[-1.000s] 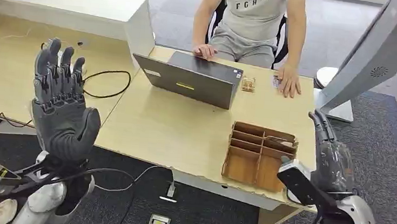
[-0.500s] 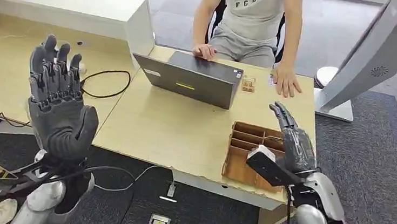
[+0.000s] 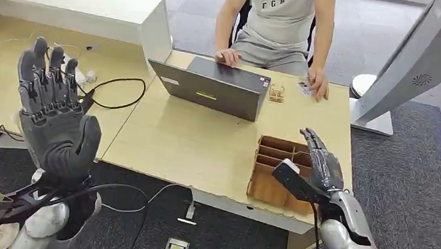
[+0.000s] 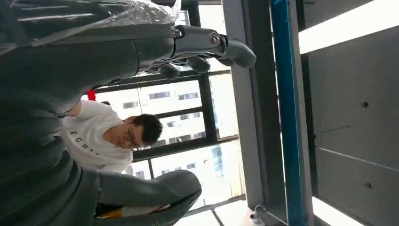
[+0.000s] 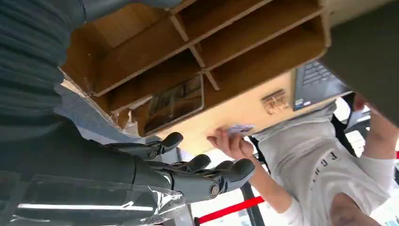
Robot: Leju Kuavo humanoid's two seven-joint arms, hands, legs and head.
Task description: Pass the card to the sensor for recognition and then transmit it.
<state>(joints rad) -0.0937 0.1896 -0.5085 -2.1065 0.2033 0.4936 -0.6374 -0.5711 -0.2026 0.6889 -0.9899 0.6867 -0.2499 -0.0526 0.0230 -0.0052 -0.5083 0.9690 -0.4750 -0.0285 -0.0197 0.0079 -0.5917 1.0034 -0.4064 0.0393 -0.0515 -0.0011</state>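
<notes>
The left hand (image 3: 55, 122) is raised upright over the desk's near left side, palm forward, fingers straight and apart, holding nothing; the right hand (image 3: 318, 160) hovers above the wooden compartment box (image 3: 277, 171) at the table's (image 3: 192, 140) near right edge, fingers extended and empty. A card (image 5: 175, 101) lies in one compartment of that box; across the table a person's hand (image 3: 318, 85) holds another card (image 3: 303, 88) beside the laptop (image 3: 215, 88).
</notes>
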